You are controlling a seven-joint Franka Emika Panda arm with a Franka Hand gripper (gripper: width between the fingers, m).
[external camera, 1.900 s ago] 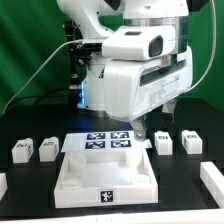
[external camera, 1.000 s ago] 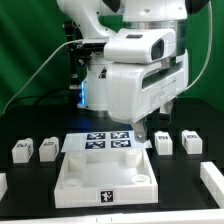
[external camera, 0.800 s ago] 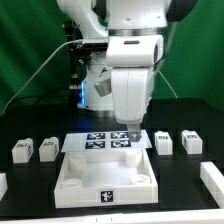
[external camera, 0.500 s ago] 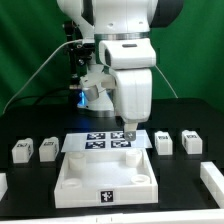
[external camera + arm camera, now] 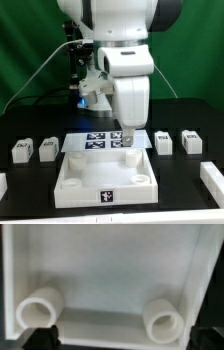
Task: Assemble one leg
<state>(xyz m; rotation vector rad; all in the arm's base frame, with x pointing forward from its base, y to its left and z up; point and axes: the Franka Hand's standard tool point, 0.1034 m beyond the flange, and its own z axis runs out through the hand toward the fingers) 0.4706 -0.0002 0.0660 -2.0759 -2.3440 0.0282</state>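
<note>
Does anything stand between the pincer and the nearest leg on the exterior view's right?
Nothing visible does. The pincer hangs over the tray-like part's rear edge; the nearest leg stands beside it on the table, with no object between.

Bright, even light filled the exterior view. The white tray [image 5: 70, 180] glared nearly featureless against the black table [image 5: 30, 125], with only faint grey shading inside its walls. Behind the tray a small blue light [image 5: 84, 98] glowed. The picture was coarse, and marker patterns around the tray looked smeared. In the wrist view the tray [image 5: 110, 274] was dimmer, greyish and out of focus. Soft shadows lay beside its posts [image 5: 40, 313], and the fingertips of the gripper [image 5: 124, 339] were dark blurs.
</note>
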